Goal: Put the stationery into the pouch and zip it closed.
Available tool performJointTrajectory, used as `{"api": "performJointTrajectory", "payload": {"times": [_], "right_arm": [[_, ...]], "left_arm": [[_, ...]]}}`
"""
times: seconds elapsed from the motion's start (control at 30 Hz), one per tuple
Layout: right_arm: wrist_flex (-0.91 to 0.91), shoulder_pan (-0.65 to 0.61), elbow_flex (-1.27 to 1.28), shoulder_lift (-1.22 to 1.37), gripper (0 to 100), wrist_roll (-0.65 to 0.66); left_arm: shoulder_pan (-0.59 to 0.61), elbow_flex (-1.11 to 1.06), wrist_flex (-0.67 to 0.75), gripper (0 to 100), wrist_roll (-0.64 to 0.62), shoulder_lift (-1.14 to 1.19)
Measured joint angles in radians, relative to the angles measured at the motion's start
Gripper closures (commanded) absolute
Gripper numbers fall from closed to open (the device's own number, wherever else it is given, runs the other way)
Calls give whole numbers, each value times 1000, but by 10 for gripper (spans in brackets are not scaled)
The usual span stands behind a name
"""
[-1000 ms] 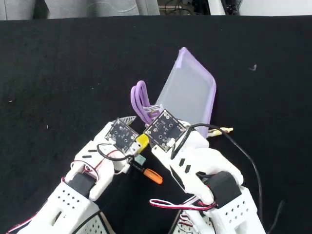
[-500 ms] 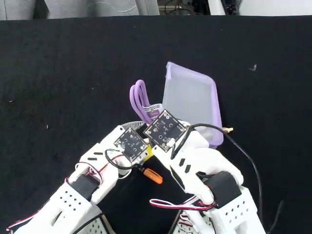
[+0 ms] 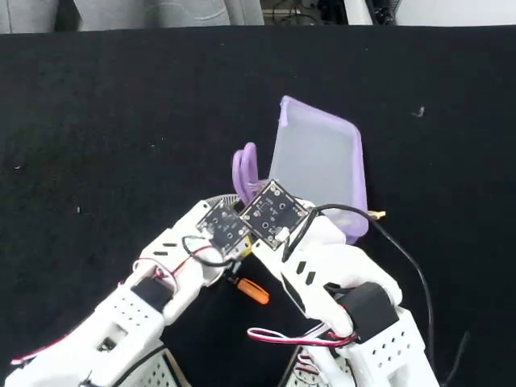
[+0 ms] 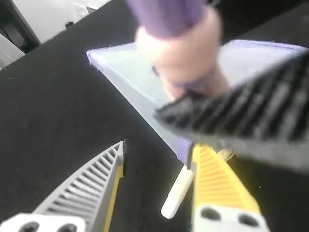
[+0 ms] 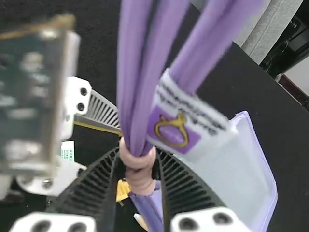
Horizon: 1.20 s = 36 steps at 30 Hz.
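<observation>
Right end effector (image 5: 139, 154), seen from its own wrist, is clamped tight on a bundle of purple cords (image 5: 145, 72), right at the pink band (image 5: 137, 175) that ties them. A paper label (image 5: 190, 128) hangs just past the grip and the pouch (image 5: 251, 164) lies beyond. The cords look light and floppy, so the banded waist seems the best hold; gripped elsewhere, the loops would likely sag and splay. From the left wrist, the left end effector (image 4: 158, 150) gapes wide and holds nothing. Its yellow finger (image 4: 217, 188) is near a corner of the pouch, though whether they touch I cannot tell, and a white stick (image 4: 177, 193) lies on the table beside it. The pouch looks thin, soft and probably slippery, best pinched at the rim of its mouth. From above, the pouch lies on the black table (image 3: 97, 121) at 1 o'clock of the two wrists. The bundle stands just beside its 9 o'clock edge, and an orange pen (image 3: 251, 290) lies at the wrists' 6 o'clock.
</observation>
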<state>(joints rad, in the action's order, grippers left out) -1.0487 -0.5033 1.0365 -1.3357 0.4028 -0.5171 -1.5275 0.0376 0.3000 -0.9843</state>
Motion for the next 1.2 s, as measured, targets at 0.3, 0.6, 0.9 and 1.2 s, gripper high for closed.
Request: {"api": "performJointTrajectory", "payload": {"times": [0.3, 0.6, 0.9, 1.2], "right_arm": [[0, 0, 0, 0, 984, 0], [0, 0, 0, 0, 984, 0], [-66, 95, -38, 0, 987, 21], [-173, 120, -117, 0, 987, 26]], "left_arm": [[-2, 44, 104, 971, 3, 146], [14, 44, 104, 972, 2, 146], [133, 63, 106, 972, -68, 143], [153, 63, 106, 972, -74, 144]]}}
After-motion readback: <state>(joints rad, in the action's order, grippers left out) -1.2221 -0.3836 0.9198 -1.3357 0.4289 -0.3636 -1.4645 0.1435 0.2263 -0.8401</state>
